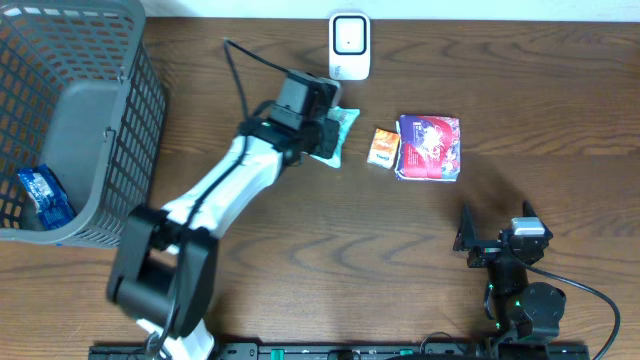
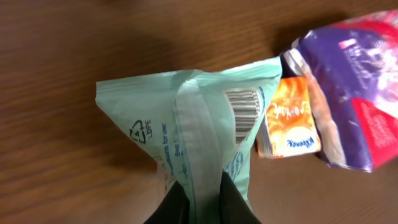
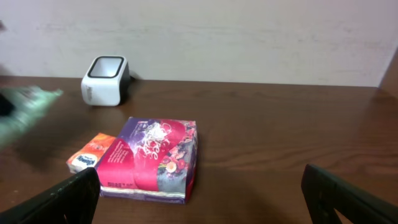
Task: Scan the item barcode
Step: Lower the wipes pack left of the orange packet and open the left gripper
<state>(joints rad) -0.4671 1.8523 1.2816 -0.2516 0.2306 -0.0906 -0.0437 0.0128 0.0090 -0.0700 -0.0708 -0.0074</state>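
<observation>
Mint-green packet [image 2: 186, 124] hangs near the scanner [image 1: 350, 45], pinched by its seam in the closed left fingers [image 2: 235, 204]; right fingers [image 3: 62, 199] gape idle. The floppy packet may twist, turning its barcode [image 2: 242, 115] off the scanner

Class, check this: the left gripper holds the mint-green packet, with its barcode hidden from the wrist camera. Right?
No. The left gripper holds the mint-green packet, but its barcode is plainly visible, as the left wrist view shows.

Grey basket [image 1: 150, 110] holds blue packet [image 1: 45, 195]; orange pack [image 1: 384, 147] just beside purple box [image 1: 430, 147].
</observation>
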